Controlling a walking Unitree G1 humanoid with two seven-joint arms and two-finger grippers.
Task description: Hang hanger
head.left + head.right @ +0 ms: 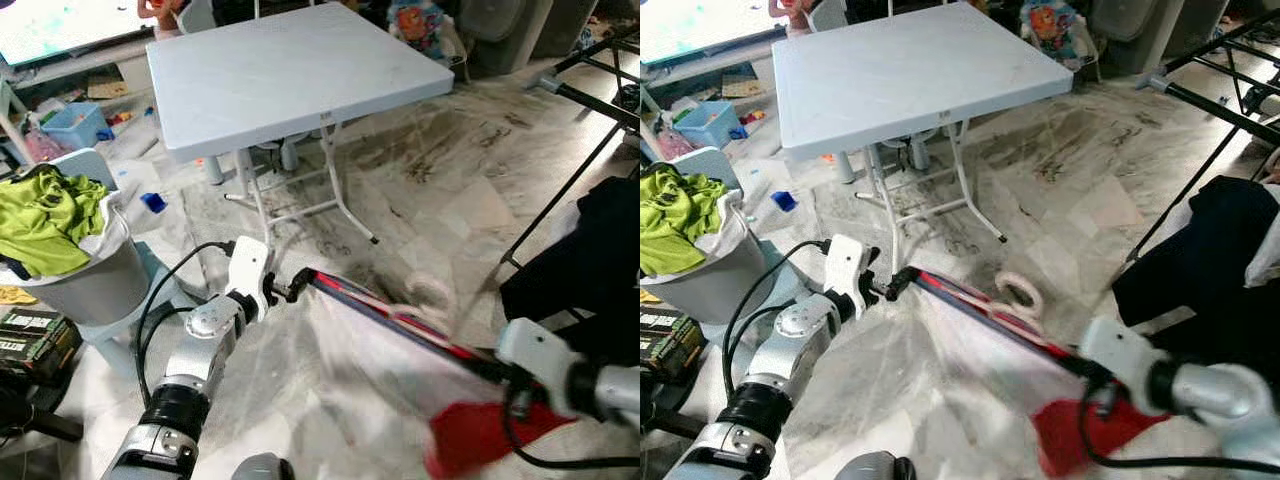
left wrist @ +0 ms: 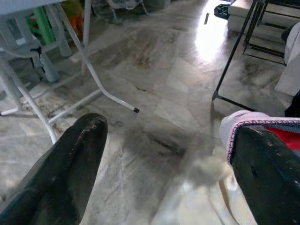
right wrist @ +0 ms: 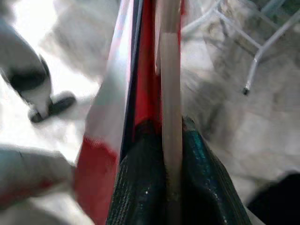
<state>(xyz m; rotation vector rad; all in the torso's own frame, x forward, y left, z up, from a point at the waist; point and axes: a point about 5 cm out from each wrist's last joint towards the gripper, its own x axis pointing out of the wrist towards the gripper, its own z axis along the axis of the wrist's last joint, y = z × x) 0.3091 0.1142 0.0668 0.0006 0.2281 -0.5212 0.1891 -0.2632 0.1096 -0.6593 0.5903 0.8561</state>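
Both arms are out in front over the marble floor [image 1: 440, 190], and stretched between them is the hanger [image 1: 1018, 293] with a white-and-red garment [image 1: 400, 370] draped on it, blurred with motion. The left end effector [image 1: 283, 291] sits at the garment's upper corner. From the left wrist view, its two black fingers [image 2: 70, 168] stand spread wide apart, with the garment's piped edge [image 2: 262, 124] lying against one of them. So it is open, with cloth touching one finger and not pinched.

Over on the other side, the right end effector [image 3: 171, 183] is pressed together on the hanger's pale bar [image 3: 169, 93], with the red and white cloth running alongside it. The pale hook curls up near the middle of the span.

Behind them stands a white folding surface [image 1: 290, 75]. A bucket [image 1: 95, 285] heaped with green laundry [image 1: 45, 215] sits to the left. A black drying rack [image 1: 580, 160] carrying dark clothing [image 1: 1210, 270] stands to the right.
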